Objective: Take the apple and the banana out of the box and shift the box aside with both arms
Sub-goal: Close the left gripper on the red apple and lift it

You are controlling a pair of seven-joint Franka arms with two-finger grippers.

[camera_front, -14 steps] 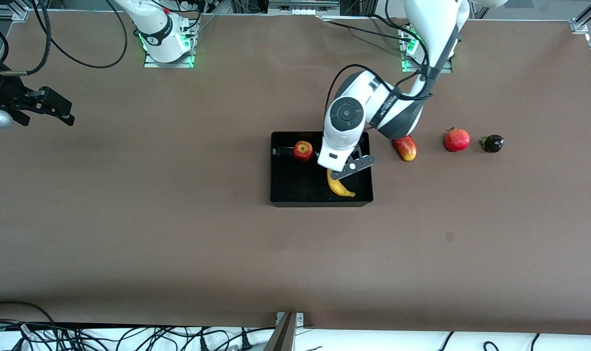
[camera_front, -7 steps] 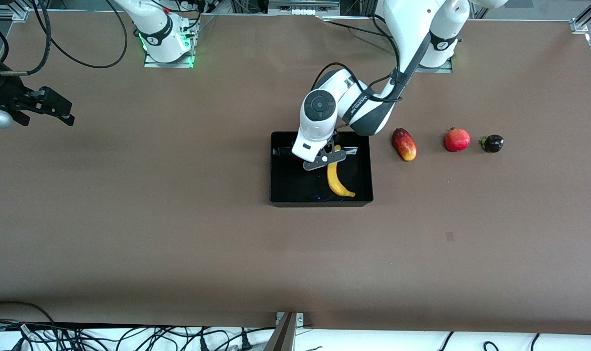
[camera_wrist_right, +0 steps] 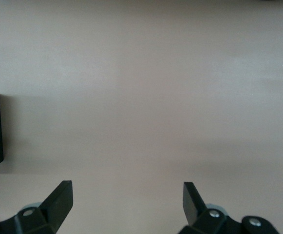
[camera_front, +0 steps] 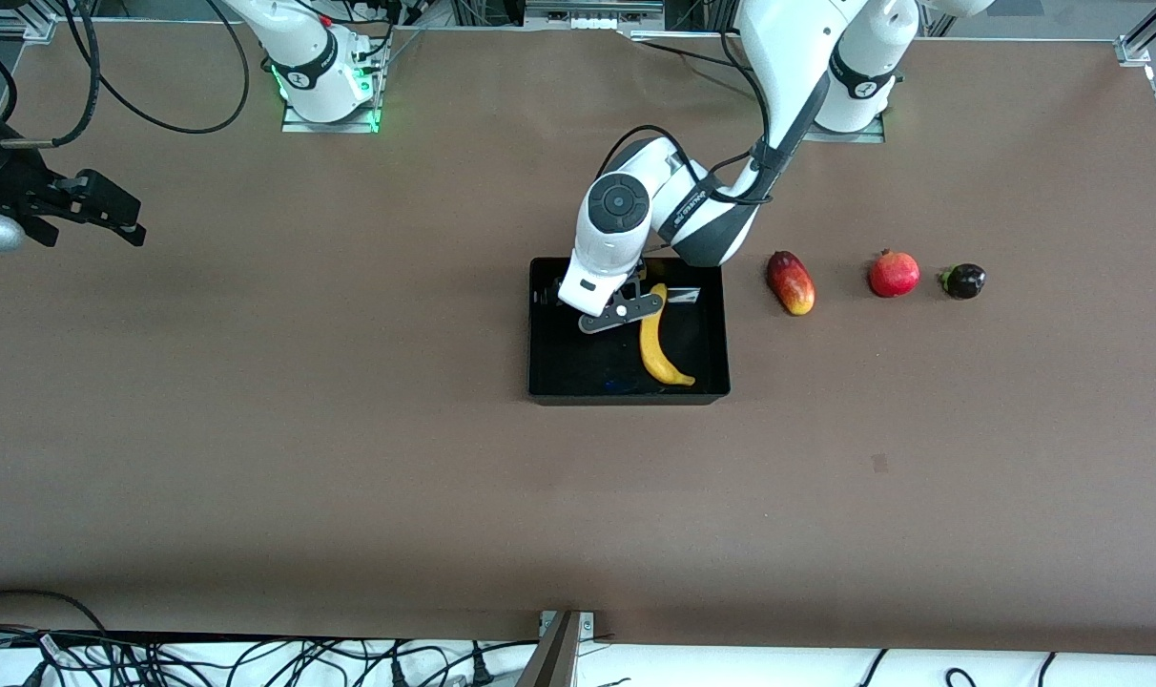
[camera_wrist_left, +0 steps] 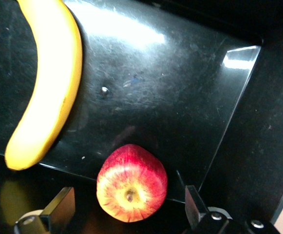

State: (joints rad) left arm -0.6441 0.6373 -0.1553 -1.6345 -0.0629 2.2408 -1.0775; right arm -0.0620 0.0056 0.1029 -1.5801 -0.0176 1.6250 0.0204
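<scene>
Over the apple (camera_wrist_left: 131,183) in the box (camera_front: 549,377), the left gripper (camera_wrist_left: 126,214) hangs spread; straddle it evenly, avoiding the banana (camera_wrist_left: 46,83). The right gripper (camera_wrist_right: 126,202) waits, spread, over bare table.

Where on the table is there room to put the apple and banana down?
The biggest bare patch is the brown table nearer the front camera than the box, stretching to both ends. There is also room between the box and the waiting right tool. It is crowded toward the left arm's end: mango, pomegranate and a dark fruit sit in a row.
</scene>
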